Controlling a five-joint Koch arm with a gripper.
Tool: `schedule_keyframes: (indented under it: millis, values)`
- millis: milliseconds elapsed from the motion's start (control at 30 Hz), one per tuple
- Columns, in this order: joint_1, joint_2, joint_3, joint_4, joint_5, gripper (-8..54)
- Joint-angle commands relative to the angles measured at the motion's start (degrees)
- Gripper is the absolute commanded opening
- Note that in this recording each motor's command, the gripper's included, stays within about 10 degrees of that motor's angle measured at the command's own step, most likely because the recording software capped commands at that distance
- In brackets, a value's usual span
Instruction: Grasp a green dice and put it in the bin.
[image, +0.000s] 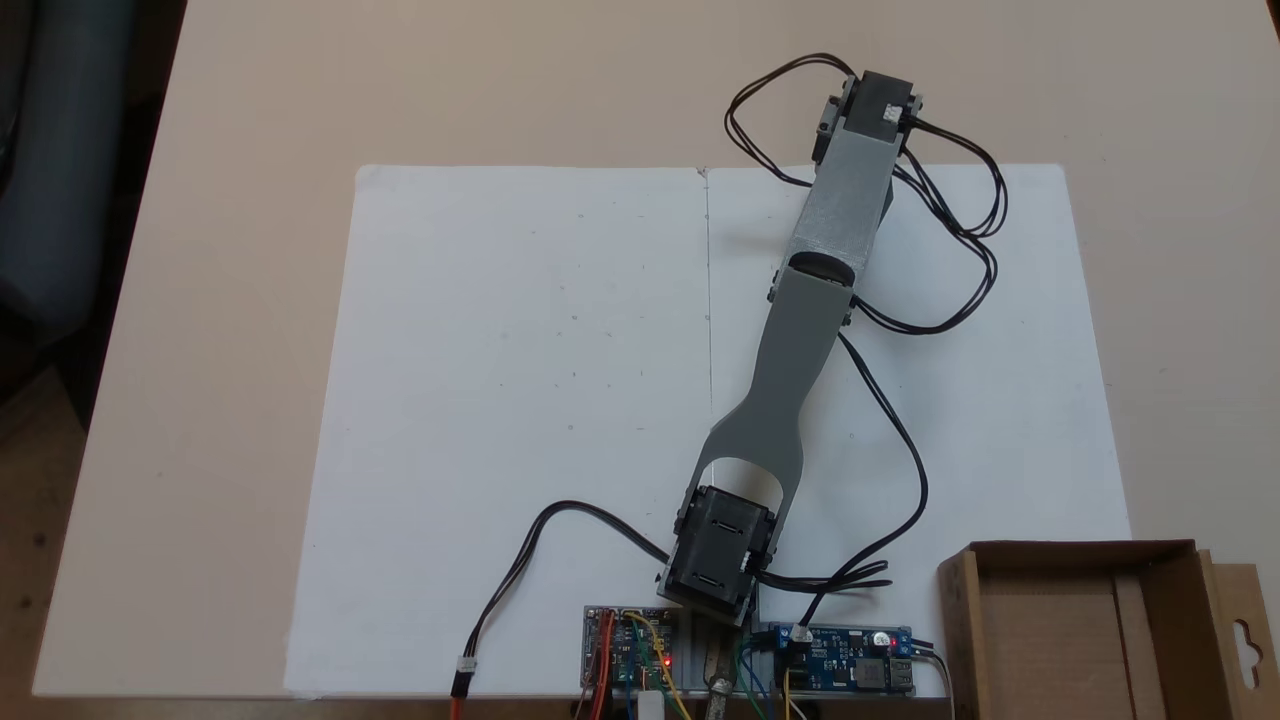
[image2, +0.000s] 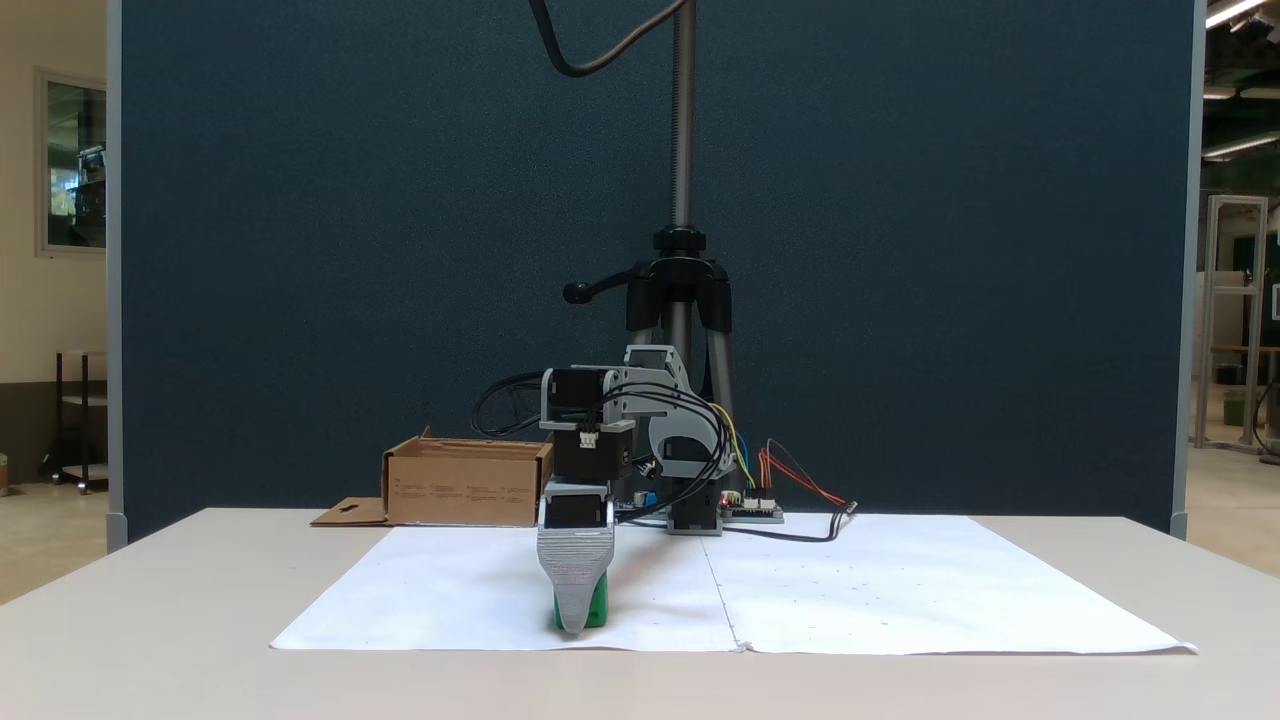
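Observation:
In a fixed view from the front, the green dice (image2: 598, 606) sits on the white paper near its front edge, mostly hidden behind the grey front jaw. My gripper (image2: 575, 624) points straight down onto it, its tip at paper level. The jaws lie one behind the other, so their gap is hidden. From above, the arm stretches from its base to the wrist motor (image: 875, 105), which covers what lies beneath it. The bin (image: 1050, 640), a shallow brown cardboard box (image2: 465, 490) with a hang-hole flap (image: 1245, 640), stands empty beside the arm's base.
A large white paper sheet (image: 520, 400) covers the beige table. Circuit boards (image: 640, 655) with coloured wires sit at the arm's base. Black cables (image: 960, 250) loop off the forearm. A tripod (image2: 683, 290) stands behind the base, before a dark blue partition.

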Motion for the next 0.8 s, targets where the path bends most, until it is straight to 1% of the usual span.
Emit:
schedule_keyframes:
  millis: [0,333,467,567,700,767]
  values:
    - [0.6,1.4,0.7,-1.3,4.0,43.0]
    - [1.1,1.4,0.9,-2.2,4.1,42.8]
    - [1.1,1.4,1.3,-1.9,4.7,39.2]
    - [1.1,1.4,2.1,-1.8,5.7,38.0]
    - [1.8,1.4,2.2,-1.8,7.3,30.8]
    - [1.8,1.4,2.2,-1.8,8.3,29.8]
